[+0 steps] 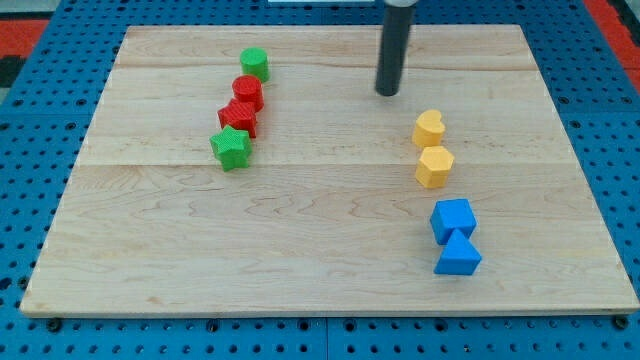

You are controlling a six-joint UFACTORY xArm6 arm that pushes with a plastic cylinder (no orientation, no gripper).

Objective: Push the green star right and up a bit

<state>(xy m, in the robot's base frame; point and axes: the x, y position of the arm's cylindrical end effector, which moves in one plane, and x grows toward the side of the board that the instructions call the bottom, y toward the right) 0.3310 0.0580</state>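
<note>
Rod tip far from the green star

The green star (231, 148) sits left of centre on the bench (300, 250), touching a red block (239, 117). The tip (387, 93) rests well apart, toward the view's upper right. The arm has no jaws.

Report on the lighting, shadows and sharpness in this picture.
Camera view: even, soft light, no glare on the wooden board; the green star and blue blocks cast only faint, short shadows; my tip, up and right of the star, is blurred by motion; the rod's top is cut off by the frame.
</note>
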